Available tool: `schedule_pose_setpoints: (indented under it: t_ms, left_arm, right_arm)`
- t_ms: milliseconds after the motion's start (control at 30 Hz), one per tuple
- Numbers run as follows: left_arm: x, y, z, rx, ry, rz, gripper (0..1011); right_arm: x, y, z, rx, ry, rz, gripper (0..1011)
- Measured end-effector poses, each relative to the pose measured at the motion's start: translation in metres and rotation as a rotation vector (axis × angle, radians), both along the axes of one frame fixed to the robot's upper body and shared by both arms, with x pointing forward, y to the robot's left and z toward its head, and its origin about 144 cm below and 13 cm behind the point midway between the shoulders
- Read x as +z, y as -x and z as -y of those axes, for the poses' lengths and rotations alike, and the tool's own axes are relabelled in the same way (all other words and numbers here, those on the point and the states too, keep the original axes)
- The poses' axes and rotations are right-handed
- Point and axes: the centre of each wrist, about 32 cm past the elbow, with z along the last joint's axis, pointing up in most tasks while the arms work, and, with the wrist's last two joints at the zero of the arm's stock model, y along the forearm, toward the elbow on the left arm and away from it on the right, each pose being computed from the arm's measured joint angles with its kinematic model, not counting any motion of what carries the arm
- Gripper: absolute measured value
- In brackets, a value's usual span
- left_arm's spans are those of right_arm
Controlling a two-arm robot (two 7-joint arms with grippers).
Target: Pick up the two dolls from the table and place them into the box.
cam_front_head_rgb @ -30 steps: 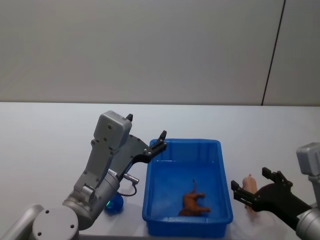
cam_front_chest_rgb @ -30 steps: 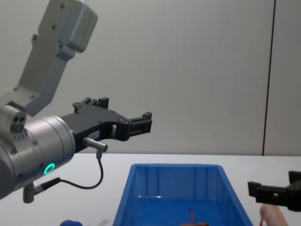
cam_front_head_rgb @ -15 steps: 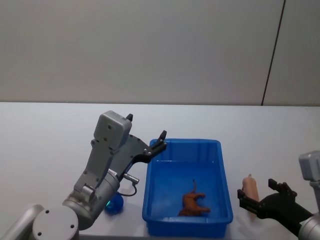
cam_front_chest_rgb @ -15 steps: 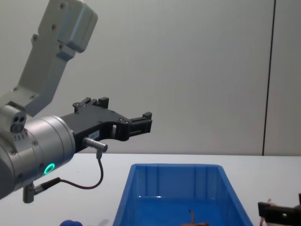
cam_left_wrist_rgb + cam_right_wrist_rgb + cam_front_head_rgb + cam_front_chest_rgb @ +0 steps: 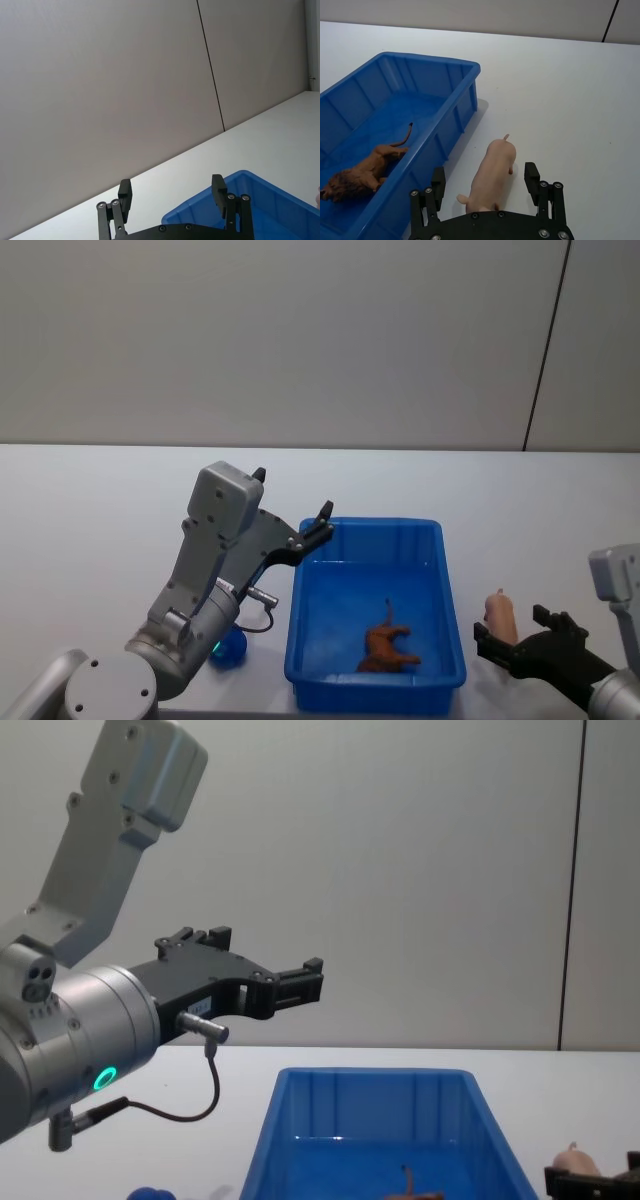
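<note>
**Pink pig lies between the spread fingers of the right pincer**

Pink and small, the pig doll lies on the white table, low on the right side of the head view. It is just beside the right wall of the blue box but does not touch it. A thin strip of table shows between the pig and the wall.

The right gripper is down low around the pig with its fingers spread wide. One finger sits in the thin strip next to the box wall. The other finger is on the pig's far side, where the white table runs on wide. In the right wrist view a little gap shows on each side of the pig.

The left gripper hangs in the air by the upper left corner of the box in the head view. Its fingers are spread too, with nothing between them.

The fuzzy blue doll sits on the table at the lower left of the head view, near the box's left wall. The left arm partly hides it. A brown lion toy lies inside the box, near its lower edge.
</note>
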Motion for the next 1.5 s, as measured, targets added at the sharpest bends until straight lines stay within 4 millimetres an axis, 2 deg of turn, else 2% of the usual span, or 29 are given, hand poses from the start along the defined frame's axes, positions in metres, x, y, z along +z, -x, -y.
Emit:
schedule_pose_setpoints:
  t_ms: [200, 400, 433, 467, 533, 600, 733, 1133, 1500]
  left_arm:
    - [0.000, 0.000, 0.000, 0.000, 0.000, 0.000, 1003]
    - [0.000, 0.000, 0.000, 0.000, 0.000, 0.000, 1003]
    - [0.000, 0.000, 0.000, 0.000, 0.000, 0.000, 1003]
    - [0.000, 0.000, 0.000, 0.000, 0.000, 0.000, 1003]
    - [0.000, 0.000, 0.000, 0.000, 0.000, 0.000, 1003]
    - [0.000, 0.000, 0.000, 0.000, 0.000, 0.000, 1003]
    - [0.000, 0.000, 0.000, 0.000, 0.000, 0.000, 1003]
    - [0.000, 0.000, 0.000, 0.000, 0.000, 0.000, 1003]
    - [0.000, 0.000, 0.000, 0.000, 0.000, 0.000, 1003]
  right_arm:
    - [-0.002, -0.005, -0.003, 0.004, -0.002, -0.010, 879]
    - [-0.004, -0.010, -0.006, 0.009, -0.007, -0.026, 684]
    - [-0.004, -0.011, -0.006, 0.010, -0.008, -0.030, 684]
    - [-0.004, -0.011, -0.007, 0.010, -0.008, -0.032, 623]
    - [-0.005, -0.012, -0.007, 0.011, -0.009, -0.037, 589]
    - [-0.005, -0.013, -0.007, 0.010, -0.010, -0.043, 486]
    - [-0.005, -0.015, -0.008, 0.008, -0.011, -0.052, 372]
    - [-0.001, -0.015, -0.009, -0.007, 0.005, -0.034, 355]
    - [0.012, -0.012, -0.011, -0.025, 0.029, 0.078, 352]
